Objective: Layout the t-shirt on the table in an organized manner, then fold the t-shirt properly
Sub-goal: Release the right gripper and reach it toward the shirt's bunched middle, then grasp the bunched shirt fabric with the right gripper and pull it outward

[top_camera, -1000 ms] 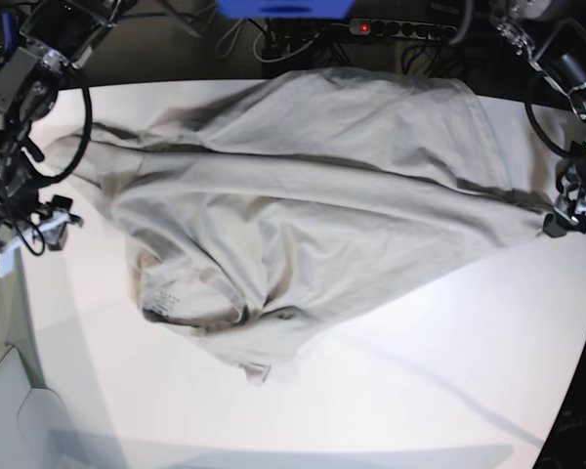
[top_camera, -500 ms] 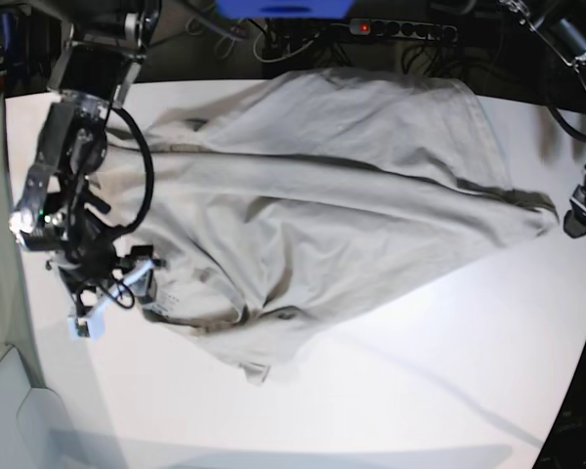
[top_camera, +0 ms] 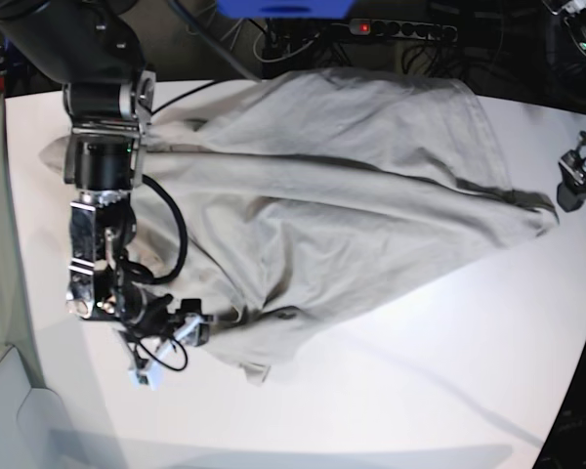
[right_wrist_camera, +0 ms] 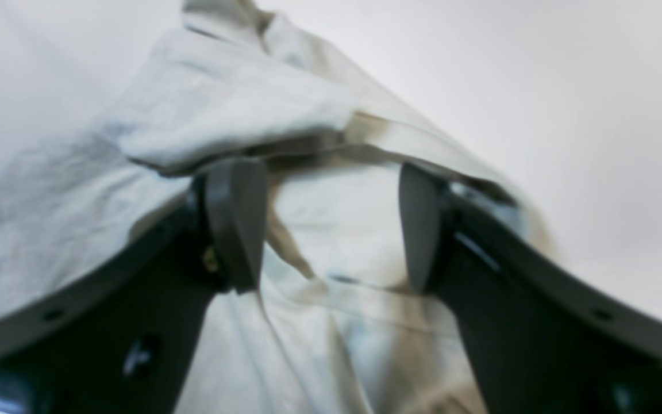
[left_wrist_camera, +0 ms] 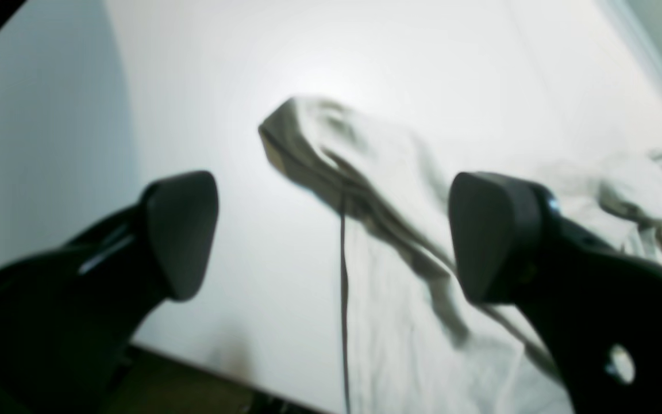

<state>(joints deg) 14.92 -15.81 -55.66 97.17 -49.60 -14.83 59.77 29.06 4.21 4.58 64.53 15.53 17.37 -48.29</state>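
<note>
The grey-beige t-shirt (top_camera: 322, 186) lies crumpled across the far half of the white table (top_camera: 420, 371), with a pointed corner (top_camera: 542, 217) at the right. My right gripper (top_camera: 166, 350) hangs over the shirt's near-left edge. In the right wrist view the right gripper (right_wrist_camera: 328, 230) is open, rumpled t-shirt (right_wrist_camera: 227, 103) lying under and beyond its fingers (right_wrist_camera: 236, 224). My left gripper (top_camera: 573, 186) sits just off the shirt's right corner. In the left wrist view the left gripper (left_wrist_camera: 337, 230) is wide open and empty above the t-shirt (left_wrist_camera: 319, 149) and the table (left_wrist_camera: 239, 86).
A black power strip (top_camera: 396, 27) with a red light and loose cables lie behind the table's far edge, next to a blue object (top_camera: 283, 8). The table's right edge (top_camera: 584, 332) curves off near my left arm. A pale grey surface (top_camera: 15, 410) sits at the lower left.
My right arm swung in from the table's left edge over the shirt and down to its near-left edge. My left gripper drew up and away from the shirt's right corner.
</note>
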